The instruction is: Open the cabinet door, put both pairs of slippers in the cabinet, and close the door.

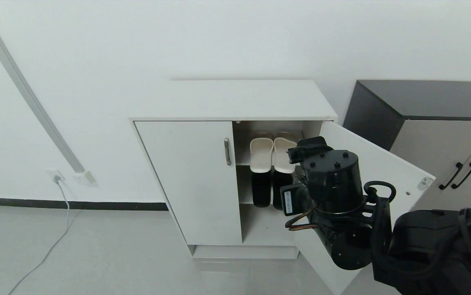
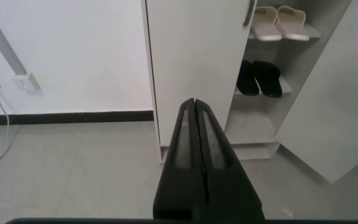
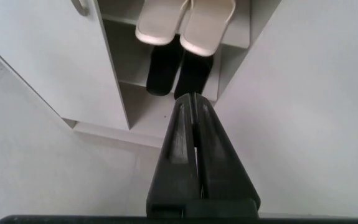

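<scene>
Both jaws closed, right arm beside open door.

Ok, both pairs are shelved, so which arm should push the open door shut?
Right, as I judge it. The right gripper, shut, is up close beside the open door and the shelves. The left gripper sits farther back, facing the closed left door.

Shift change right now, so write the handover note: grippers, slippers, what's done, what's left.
Left gripper: shut, empty, held back from the cabinet.
Right gripper: shut, empty, by the open right door.
White slippers on the top shelf, black slippers on the shelf below.
Done: door open, both pairs inside.
Left: close the right door; the left door is shut.
</scene>
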`<state>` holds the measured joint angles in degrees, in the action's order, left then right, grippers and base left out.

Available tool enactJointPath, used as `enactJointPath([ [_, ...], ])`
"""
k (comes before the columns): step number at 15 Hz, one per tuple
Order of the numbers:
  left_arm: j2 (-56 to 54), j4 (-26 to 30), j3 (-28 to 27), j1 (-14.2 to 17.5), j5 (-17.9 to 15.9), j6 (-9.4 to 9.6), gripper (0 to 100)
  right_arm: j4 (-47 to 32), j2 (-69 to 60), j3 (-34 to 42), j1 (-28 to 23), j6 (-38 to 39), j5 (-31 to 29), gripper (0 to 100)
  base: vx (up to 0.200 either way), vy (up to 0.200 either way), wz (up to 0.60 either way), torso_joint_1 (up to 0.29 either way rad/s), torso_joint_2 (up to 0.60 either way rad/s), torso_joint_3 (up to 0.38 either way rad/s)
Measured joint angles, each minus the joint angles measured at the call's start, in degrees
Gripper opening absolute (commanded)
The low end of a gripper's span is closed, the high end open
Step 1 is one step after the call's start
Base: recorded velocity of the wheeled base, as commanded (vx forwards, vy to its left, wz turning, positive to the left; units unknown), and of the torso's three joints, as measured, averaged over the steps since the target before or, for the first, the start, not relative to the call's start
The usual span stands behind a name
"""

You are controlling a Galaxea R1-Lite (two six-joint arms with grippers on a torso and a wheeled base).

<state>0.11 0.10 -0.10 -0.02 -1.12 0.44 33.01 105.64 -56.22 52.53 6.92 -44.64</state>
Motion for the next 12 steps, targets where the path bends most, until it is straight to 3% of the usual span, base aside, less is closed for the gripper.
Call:
enactJointPath([
  [6,0.0,0.0,0.0,0.0,0.0,-0.01,0,1.7,0.0,0.6,0.0,-0.3,0.0,0,0.0,0.0,0.0,0.233,-0.54,-0.313],
  [12,0.0,0.0,0.0,0.0,0.0,0.0,0,3.5,0.0,2.4,0.1,-2.1,0.0,0,0.0,0.0,0.0,0.041,-0.08,-0.046],
])
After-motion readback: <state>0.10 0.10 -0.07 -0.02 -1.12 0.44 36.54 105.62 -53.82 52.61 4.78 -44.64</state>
